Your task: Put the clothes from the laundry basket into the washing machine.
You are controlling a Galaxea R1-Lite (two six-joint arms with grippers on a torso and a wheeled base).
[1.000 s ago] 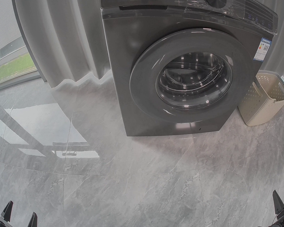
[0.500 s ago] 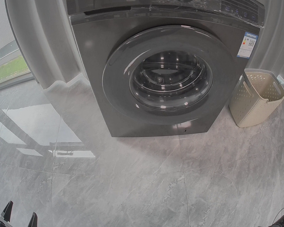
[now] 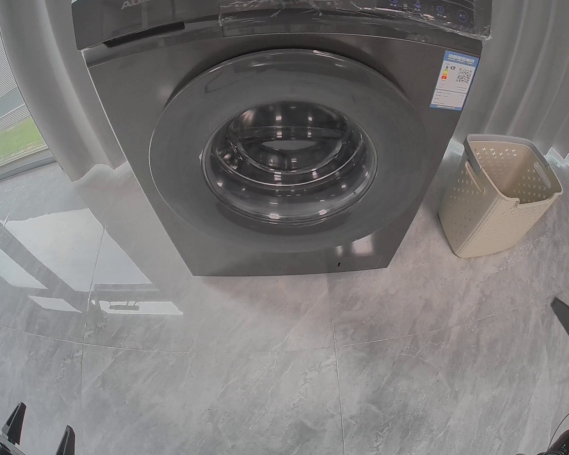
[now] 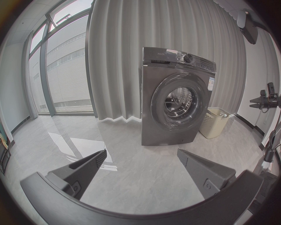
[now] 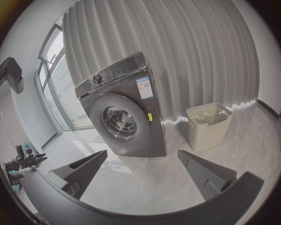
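Advances right gripper (image 5: 141, 152) over the floor (image 3: 241, 377), fingers apart; holds left gripper (image 4: 141, 151) low, fingers apart. Faces washing machine (image 3: 137, 150), door (image 3: 288, 159) closed; laundry basket (image 3: 478, 219) just beside its right, curtain (image 3: 528, 70) behind.

A pale pleated curtain (image 3: 528, 70) hangs down to a glossy grey marble-tiled floor (image 3: 241, 377), and a tall window (image 3: 4, 124) at the left shows green grass outside.
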